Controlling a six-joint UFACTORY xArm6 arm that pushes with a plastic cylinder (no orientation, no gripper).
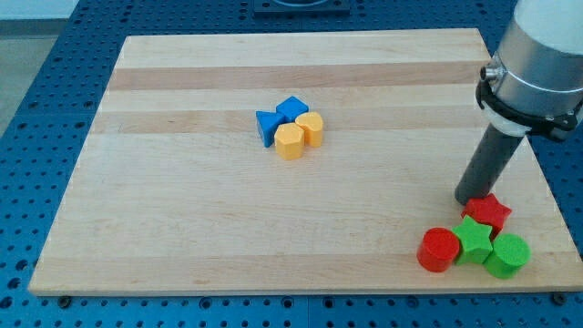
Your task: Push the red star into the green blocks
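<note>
Left to right across the wooden surface (182,228): near the middle, a tight cluster of a blue triangle (267,126), blue cube (292,108) and a yellow hexagon and yellow heart, well apart from the action. At the view's bottom right, a red cylinder (438,250), green star (474,240) and green cylinder (506,255), with the red star (488,211) already touching the green star. My tip (472,199) touching the red star's upper left. Final step, seemingly nearly done; next, at most a short nudge down-right. No claw here, so no state to tell. No containers visible.
</note>
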